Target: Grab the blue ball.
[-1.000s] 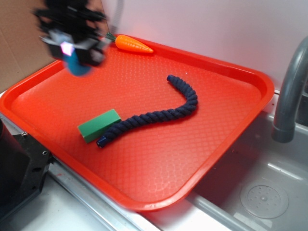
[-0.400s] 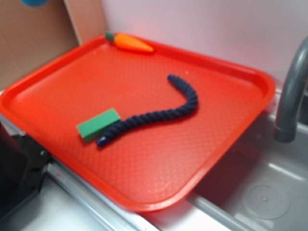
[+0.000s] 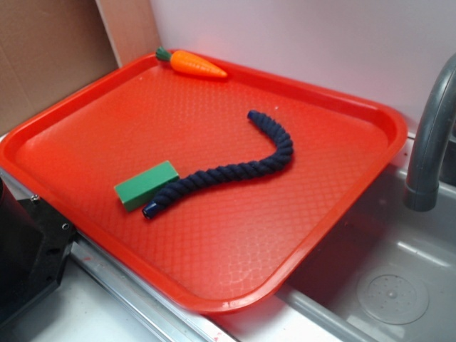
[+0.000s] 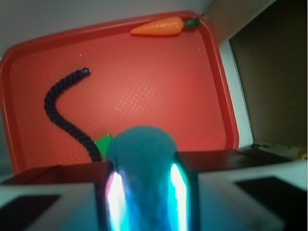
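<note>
My wrist view shows the tool [image 4: 143, 192] clamped on the blue ball [image 4: 140, 149], held high above the red tray [image 4: 211, 86] so it clears the rope [image 4: 60, 113] and carrot [image 4: 159, 26].

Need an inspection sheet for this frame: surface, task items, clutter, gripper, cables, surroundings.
Surface: red tray with a textured bottom, sitting partly over a grey sink.
Job's things: blue ball out of the exterior view; in the wrist view it sits between the gripper fingers, above the tray.
Clutter: green block touching the near end of the dark rope; toy carrot at the tray's far rim.
Grippers: gripper shut on the blue ball, seen only in the wrist view.
Cables: nothing seen.
Surroundings: grey faucet at right, cardboard at left, pale wall behind, black equipment at lower left.
</note>
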Tool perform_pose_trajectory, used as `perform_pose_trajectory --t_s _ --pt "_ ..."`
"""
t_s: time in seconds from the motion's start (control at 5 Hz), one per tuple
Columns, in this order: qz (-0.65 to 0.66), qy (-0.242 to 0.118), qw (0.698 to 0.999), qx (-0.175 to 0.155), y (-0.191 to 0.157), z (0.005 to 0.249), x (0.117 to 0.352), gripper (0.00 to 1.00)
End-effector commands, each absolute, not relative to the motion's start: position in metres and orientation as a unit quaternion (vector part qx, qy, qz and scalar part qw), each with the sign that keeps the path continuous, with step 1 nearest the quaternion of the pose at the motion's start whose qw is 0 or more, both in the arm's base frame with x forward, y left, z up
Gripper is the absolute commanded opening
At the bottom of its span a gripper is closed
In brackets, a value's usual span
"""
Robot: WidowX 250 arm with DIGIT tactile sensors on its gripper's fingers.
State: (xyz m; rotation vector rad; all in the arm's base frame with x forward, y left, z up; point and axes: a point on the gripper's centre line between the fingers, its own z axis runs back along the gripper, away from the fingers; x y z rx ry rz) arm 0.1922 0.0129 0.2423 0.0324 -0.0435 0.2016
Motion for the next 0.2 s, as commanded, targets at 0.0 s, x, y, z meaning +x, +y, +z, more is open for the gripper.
perform_pose_trajectory --t_s 0.0 --pt "0.108 -0.042 0.993 0.033 0.0080 0.2453 0.2014 0.00"
